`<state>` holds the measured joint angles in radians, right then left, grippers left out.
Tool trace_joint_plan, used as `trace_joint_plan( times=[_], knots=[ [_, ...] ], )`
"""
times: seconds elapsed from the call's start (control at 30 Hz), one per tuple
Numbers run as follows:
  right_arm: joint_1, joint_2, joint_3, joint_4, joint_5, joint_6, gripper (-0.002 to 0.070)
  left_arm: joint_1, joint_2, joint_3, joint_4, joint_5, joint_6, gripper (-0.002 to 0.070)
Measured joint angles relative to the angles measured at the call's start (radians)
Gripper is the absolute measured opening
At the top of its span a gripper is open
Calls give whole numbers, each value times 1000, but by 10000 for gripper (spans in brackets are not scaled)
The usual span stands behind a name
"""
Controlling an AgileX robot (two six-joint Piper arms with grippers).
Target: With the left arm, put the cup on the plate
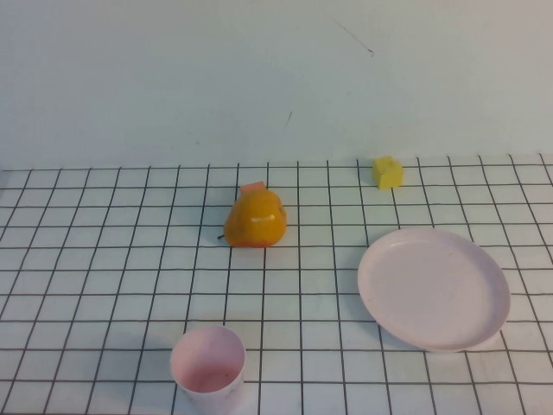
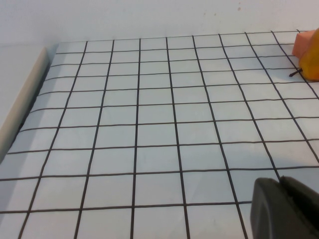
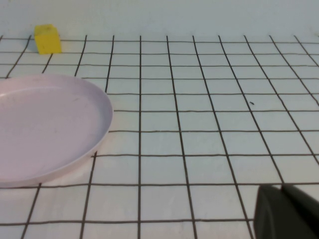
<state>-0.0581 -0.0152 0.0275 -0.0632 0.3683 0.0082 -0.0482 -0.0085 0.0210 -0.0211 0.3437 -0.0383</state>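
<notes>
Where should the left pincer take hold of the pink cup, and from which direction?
Probably the cup's rim wall, from above: it stands upright, mouth open, apart from the plate and the orange fruit. The left pincer is shut, parked off it; the right pincer sits near the plate.

Of your robot's body, you see only dark, matte black gripper parts with rounded edges: the left gripper (image 2: 286,209) as two pieces pressed together, the right gripper (image 3: 286,211) much alike.
</notes>
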Motion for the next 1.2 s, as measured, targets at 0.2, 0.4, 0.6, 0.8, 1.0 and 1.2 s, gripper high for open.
trace_joint_plan(
  times=[0.2,0.4,0.6,0.8,1.0,1.2],
  knots=[
    [0,0,0,0,0,0,-2,0,0,0,0,0,0,-2],
    [0,0,0,0,0,0,-2,0,0,0,8,-13,0,-2],
    [0,0,0,0,0,0,-2,0,0,7,11,-279,0,-2],
    [0,0,0,0,0,0,-2,0,0,7,11,-728,0,-2],
    [0,0,0,0,0,0,-2,0,0,7,11,-1048,0,-2],
    [0,0,0,0,0,0,-2,0,-7,4,-20,-1062,-19,-2]
  ],
)
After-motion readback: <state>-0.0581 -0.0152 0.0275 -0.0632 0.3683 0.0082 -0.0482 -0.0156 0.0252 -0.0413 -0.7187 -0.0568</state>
